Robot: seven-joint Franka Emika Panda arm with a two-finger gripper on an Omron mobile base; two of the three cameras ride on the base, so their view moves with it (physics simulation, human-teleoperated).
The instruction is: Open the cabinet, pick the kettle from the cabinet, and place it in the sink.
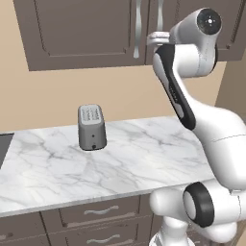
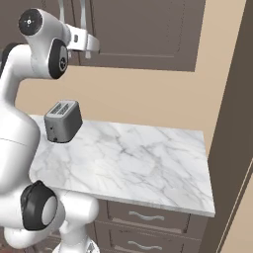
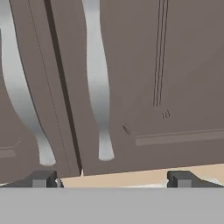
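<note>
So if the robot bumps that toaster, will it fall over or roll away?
The toaster probably won't roll: it's boxy and sits flat on the counter. It's taller than it is thick, so a hard bump near its top might tip it. A low push would more likely slide it, since the marble looks smooth. It looks like metal, so likely stiff, not squishy.

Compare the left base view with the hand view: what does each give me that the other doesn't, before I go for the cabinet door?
Left base view alone: the grey toaster standing on the marble counter, the lower drawers, and the arm reaching up toward the cabinet.

Hand view alone: the gripper with its jaws spread wide and nothing between them, plus a close look at the lower ends of both handles.

Shared: the closed cabinet doors, their curved silver handles and the seam between them.
</note>
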